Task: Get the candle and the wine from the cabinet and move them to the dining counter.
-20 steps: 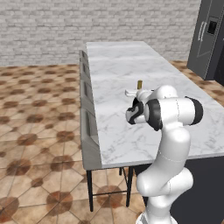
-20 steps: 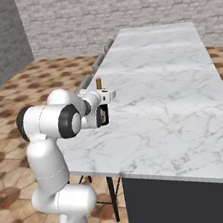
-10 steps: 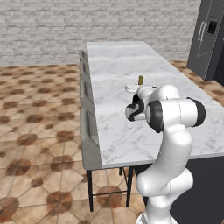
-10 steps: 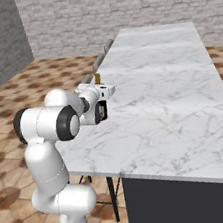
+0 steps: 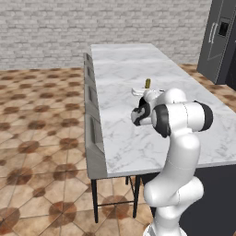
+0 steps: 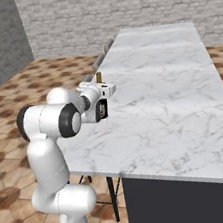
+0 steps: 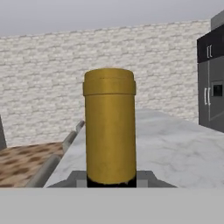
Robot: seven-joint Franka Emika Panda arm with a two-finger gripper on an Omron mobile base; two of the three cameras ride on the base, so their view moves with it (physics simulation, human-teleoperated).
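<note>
The dark glass wine bottle with the gold foil neck [image 7: 109,127] stands straight up in the middle of the hand view, and its gold top [image 5: 147,83] pokes up above the robot's hand in the left base view. The tool [image 6: 100,92] is closed tight on the bottle, one small dark finger [image 7: 78,178] pressed on each side of the neck. The bottle is held over the long bench with the white, grey-veined marble top [image 6: 170,84], near the bench's long edge at 9 o'clock in the right base view. Grey stools [image 5: 94,138] line that edge. A tall dark grey fridge [image 5: 221,39] stands at 2 o'clock in the left base view.
</note>
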